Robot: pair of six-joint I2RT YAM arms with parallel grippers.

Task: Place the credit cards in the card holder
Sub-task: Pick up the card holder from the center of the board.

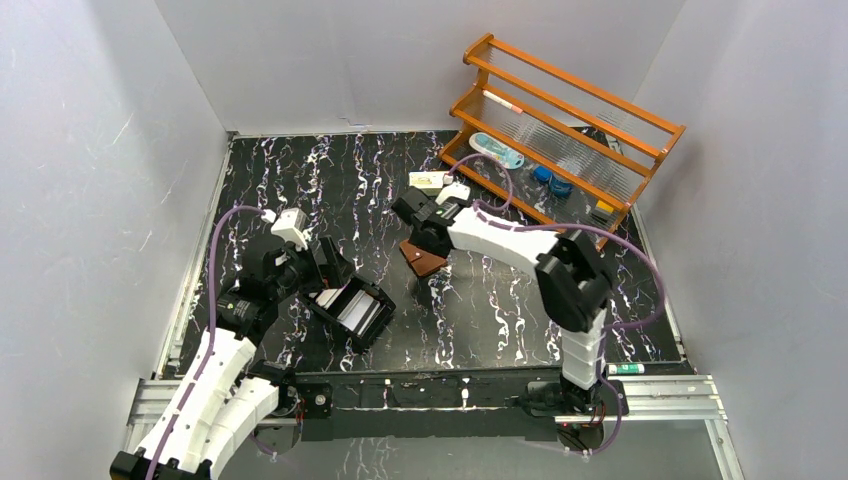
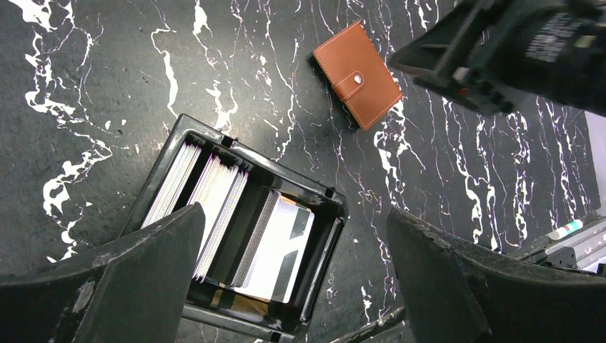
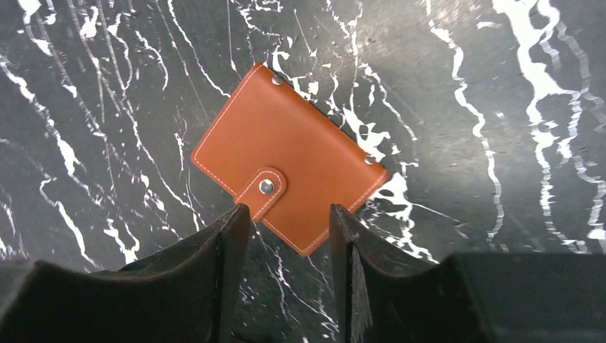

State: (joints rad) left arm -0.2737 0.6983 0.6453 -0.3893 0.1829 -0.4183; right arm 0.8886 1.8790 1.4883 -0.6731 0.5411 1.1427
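Card holder [image 3: 289, 171]: brown leather-look wallet, shut, snap tab fastened, lying flat on the worktop [image 3: 464, 86] about mid-field, apart from everything else.

Right gripper [image 3: 288, 214]: jaws part-open, poised over the tab-side edge of the holder, one finger on each side of the snap. Nothing is lifted. I cannot tell if the tips touch the leather.

Left gripper [image 2: 294, 218]: jaws spread wide, holding nothing, hovering over the black tray [image 2: 329, 214].

Credit cards [image 2: 214, 204]: standing on edge in packed rows inside the tray, with one pale card leaning flat at the tray's right end.

Handling, judged:
- Holder looks light and semi-soft. Its cover probably flexes, and it may skid on the smooth top if pushed sideways.
- Best hold is across its thickness at a free edge, away from the snap, since the tab has to be popped before any card goes in.
- Cards look stiff, thin and slick. Packed together, they leave little finger room, so pinch one by its exposed upper edge.

Surface: glossy black marble-pattern sheet with white veins, flat.

Room: pale plain walls on three sides. An orange wooden rack [image 1: 565, 130] holding oddments stands in the far right corner, and a small carton [image 1: 428, 179] lies near it.
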